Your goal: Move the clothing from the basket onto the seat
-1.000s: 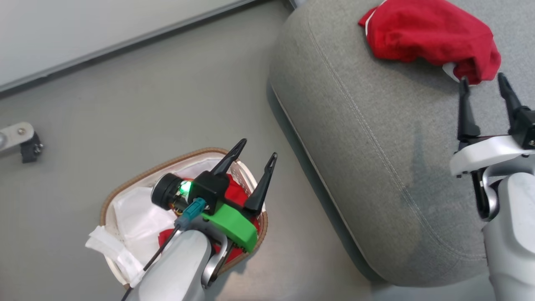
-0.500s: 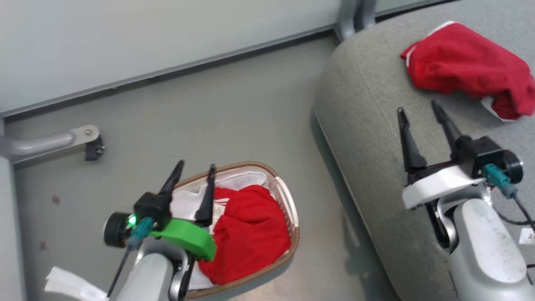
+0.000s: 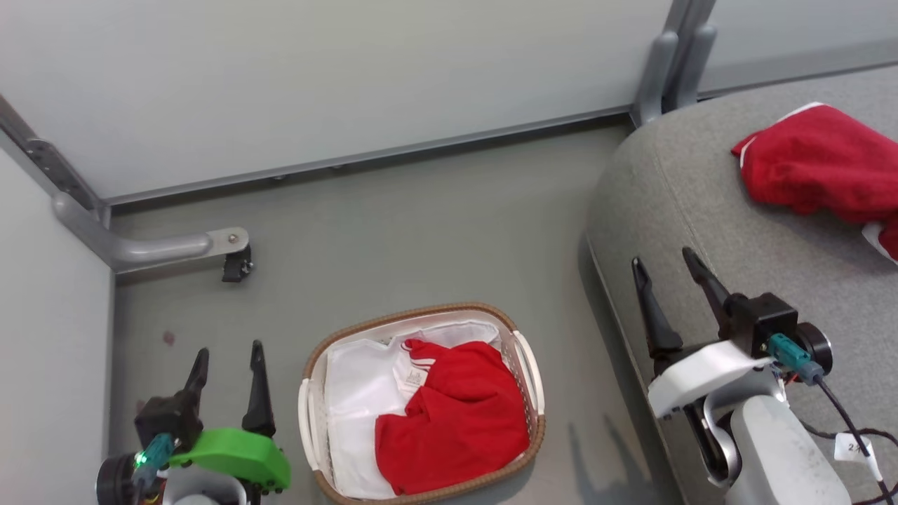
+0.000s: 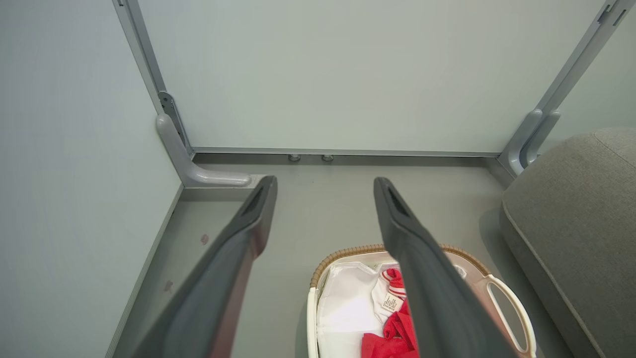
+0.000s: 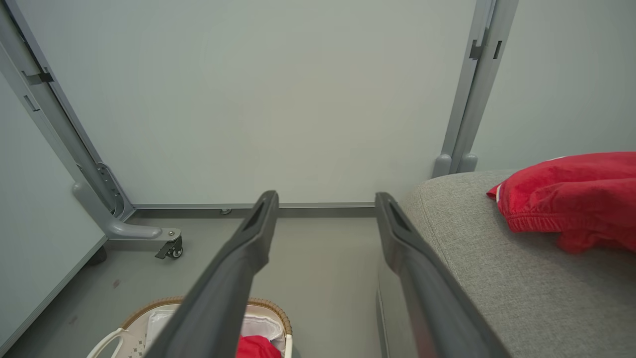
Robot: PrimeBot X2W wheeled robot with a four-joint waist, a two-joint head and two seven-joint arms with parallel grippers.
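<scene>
Floor-level scene, left to right: the left gripper (image 3: 229,348) hangs beside the basket (image 3: 421,311), its two dark fingers spread apart, empty and clear of the rim, seemingly ready for a fresh reach. Inside the basket one red garment (image 3: 456,414) lies crumpled on the white liner (image 3: 358,393), so the job looks about half done and the one on the grey seat likely needs lifting next. Further right, the right gripper (image 3: 663,257) hovers over the edge of the grey seat (image 3: 701,210), fingers likewise parted and holding nothing, with the other red garment (image 3: 821,165) resting farther along it
</scene>
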